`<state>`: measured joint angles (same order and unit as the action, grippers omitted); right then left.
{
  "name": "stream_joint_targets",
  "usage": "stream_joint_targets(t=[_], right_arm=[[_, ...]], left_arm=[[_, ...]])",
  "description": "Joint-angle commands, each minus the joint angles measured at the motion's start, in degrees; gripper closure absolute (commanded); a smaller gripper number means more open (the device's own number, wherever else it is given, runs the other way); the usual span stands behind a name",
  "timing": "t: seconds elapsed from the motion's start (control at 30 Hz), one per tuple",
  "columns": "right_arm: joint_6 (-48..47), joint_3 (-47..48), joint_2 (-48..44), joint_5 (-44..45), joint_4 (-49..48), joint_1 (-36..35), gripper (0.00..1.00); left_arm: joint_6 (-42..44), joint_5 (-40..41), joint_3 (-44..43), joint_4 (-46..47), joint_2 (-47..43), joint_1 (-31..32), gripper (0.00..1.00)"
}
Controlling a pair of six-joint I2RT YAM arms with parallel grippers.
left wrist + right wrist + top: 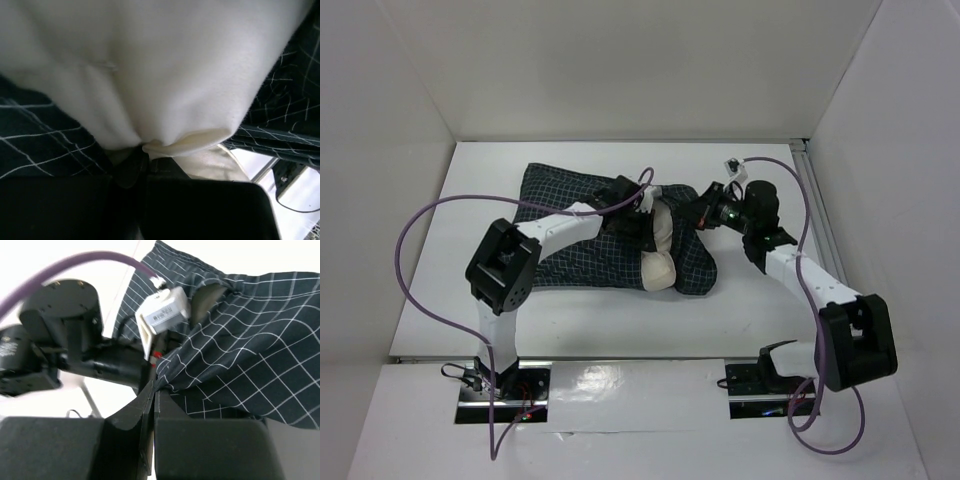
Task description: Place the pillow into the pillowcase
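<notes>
The dark checked pillowcase (pixel 570 235) lies across the middle of the table, bunched at its right end. The cream pillow (pixel 660 262) bulges out of that end, mostly covered by the cloth. My left gripper (pixel 638 222) is over the pillow. In the left wrist view the left gripper (pixel 142 152) is shut on a fold of the pillow (pixel 150 65), with pillowcase (pixel 35 140) cloth on both sides. My right gripper (pixel 692 218) sits just right of the pillow. In the right wrist view the right gripper (pixel 154 387) is shut on the pillowcase (pixel 250 355) edge, lifting it.
White walls close in the table (pixel 620 320) at the back and both sides. A metal rail (pixel 820 225) runs along the right edge. Purple cables (pixel 420 225) loop from both arms. The left arm's wrist camera (pixel 162 315) hangs close in front of the right gripper.
</notes>
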<state>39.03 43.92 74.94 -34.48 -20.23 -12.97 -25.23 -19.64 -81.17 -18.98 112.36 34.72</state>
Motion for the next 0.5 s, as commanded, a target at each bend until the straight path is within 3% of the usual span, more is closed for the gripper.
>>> stream_joint_targets(t=[0.0,0.13,0.2,0.23,0.27,0.37,0.47], right_arm=[[-4.6,1.6,-8.7,2.2,-4.6,0.5,1.0],[-11.1,-0.7,-9.3,7.2,9.7,2.4,1.0],[-13.9,1.1,-7.9,10.0,14.8,3.4,0.57],[-15.0,2.2,-6.5,11.4,19.4,3.4,0.43],[-15.0,3.0,-6.5,13.5,21.1,3.4,0.37],[-15.0,4.2,-6.5,17.9,25.8,3.4,0.37],[-14.0,2.1,-9.2,20.7,27.6,3.9,0.37]], left_arm=[[0.5,7.2,2.2,-14.0,3.3,0.3,1.0],[-2.2,5.7,-2.7,-14.0,1.5,-0.8,1.0],[-2.8,4.4,-6.4,-14.0,1.5,-0.8,1.0],[-3.3,3.8,-8.0,-14.7,1.5,-0.8,1.0],[-3.3,3.8,-11.3,-15.5,2.2,-0.8,1.0],[-3.3,4.0,-15.4,-20.6,3.4,-0.8,1.0],[-2.7,6.5,-16.8,-23.5,1.6,-0.3,0.85]])
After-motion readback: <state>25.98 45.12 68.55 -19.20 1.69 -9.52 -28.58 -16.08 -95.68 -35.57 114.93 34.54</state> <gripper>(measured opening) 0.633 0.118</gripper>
